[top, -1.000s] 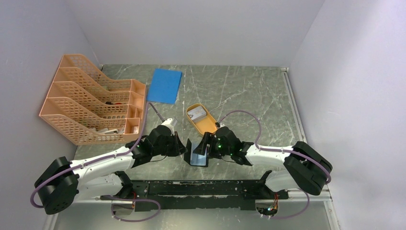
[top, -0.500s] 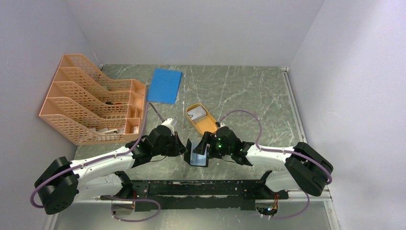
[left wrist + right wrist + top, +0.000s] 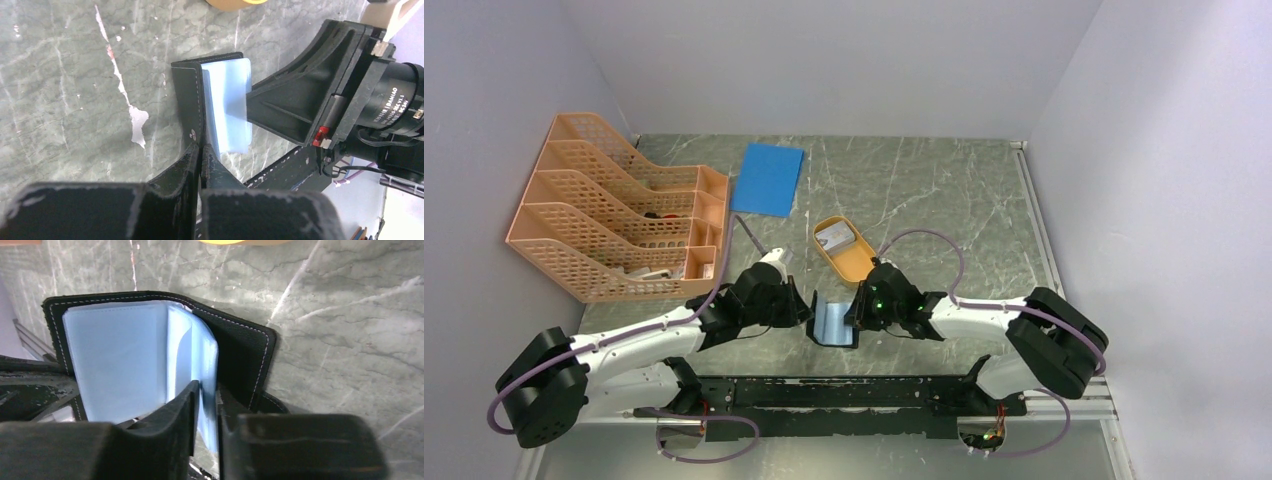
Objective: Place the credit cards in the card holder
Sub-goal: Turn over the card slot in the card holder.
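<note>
Marble table [image 3: 924, 190]: rack [image 3: 614, 210], dish [image 3: 856, 262], sheet [image 3: 768, 178] (blue)

Orange rack [image 3: 614, 225], blue sheet [image 3: 768, 179], oval dish [image 3: 856, 262]

I am reading the white word "DAMIAO" on the round black motor housing [image 3: 395, 102] sitting behind the right gripper [image 3: 250, 107], in the left wrist view. A smaller line of print is running beneath it, too blurred for me to read.
</note>
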